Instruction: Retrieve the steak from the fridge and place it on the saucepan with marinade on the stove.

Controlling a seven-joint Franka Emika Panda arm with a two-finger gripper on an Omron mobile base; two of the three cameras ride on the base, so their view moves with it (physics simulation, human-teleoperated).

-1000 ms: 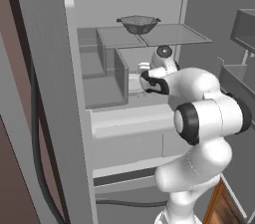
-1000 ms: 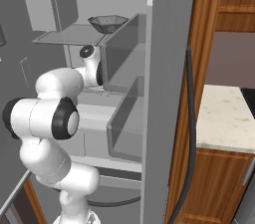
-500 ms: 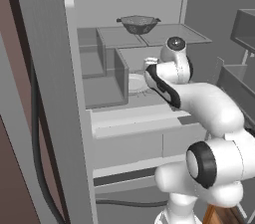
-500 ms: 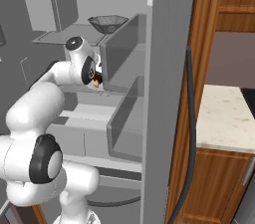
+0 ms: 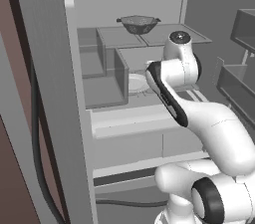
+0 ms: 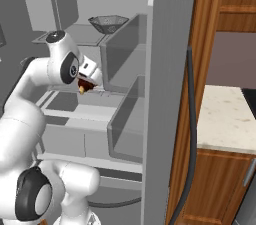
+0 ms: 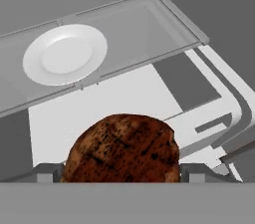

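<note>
Inside the open fridge point(image 5: 124, 98), with the plate point(image 7: 64, 54) at eleven o'clock, the gripper point(image 6: 86, 85) pinches the steak point(image 7: 122, 149) between wide fingers; it may slip or snag a shelf when withdrawn.

A glossy white arm point(image 5: 199, 118) of rounded segments, with dark joint rings and black end caps.

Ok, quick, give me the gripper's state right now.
Gripper: closed on the dark red-brown lump of steak, held between its jaws above the grey fridge shelf with the empty round white plate.

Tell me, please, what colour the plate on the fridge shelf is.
The plate is plain white, with no pattern; the hand view shows it best.
</note>
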